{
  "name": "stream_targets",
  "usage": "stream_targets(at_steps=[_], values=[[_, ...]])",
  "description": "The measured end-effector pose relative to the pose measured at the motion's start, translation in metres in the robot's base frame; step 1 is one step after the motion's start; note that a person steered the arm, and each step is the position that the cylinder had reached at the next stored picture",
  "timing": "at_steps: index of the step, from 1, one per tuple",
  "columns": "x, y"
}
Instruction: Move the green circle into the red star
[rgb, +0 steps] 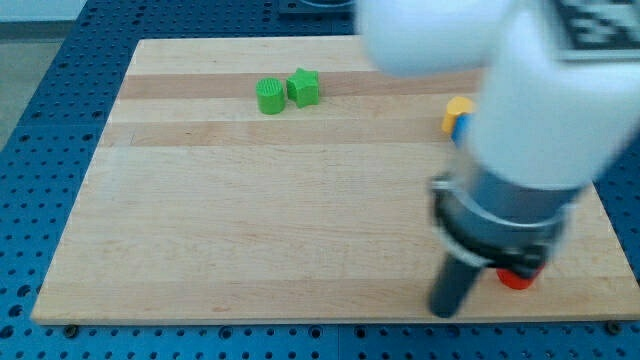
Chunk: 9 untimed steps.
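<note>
The green circle (269, 96) lies near the view's top left of the wooden board (250, 220), touching a green star (304, 88) on its right. A red block (517, 278), its shape mostly hidden by the arm, shows at the view's bottom right. My tip (446, 308) is at the board's bottom edge, just left of the red block and far from the green circle.
A yellow block (458, 109) and a blue block (462, 128) sit at the view's right, partly hidden by the white arm (520, 90). The board lies on a blue perforated table (40, 110).
</note>
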<state>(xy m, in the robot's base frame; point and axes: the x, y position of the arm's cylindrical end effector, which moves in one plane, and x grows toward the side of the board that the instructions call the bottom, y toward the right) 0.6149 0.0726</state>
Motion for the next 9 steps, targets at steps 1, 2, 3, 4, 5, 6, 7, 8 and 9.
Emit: stream_targets(at_steps=[1,2,3,4,5,6,7,8,9], values=[[-0.025,-0.081],[-0.100,-0.143],[-0.203,-0.186],[-0.287,-0.208],[-0.328,-0.207],[-0.332,-0.189],[-0.310,-0.156],[-0.269,-0.132],[-0.218,-0.111]])
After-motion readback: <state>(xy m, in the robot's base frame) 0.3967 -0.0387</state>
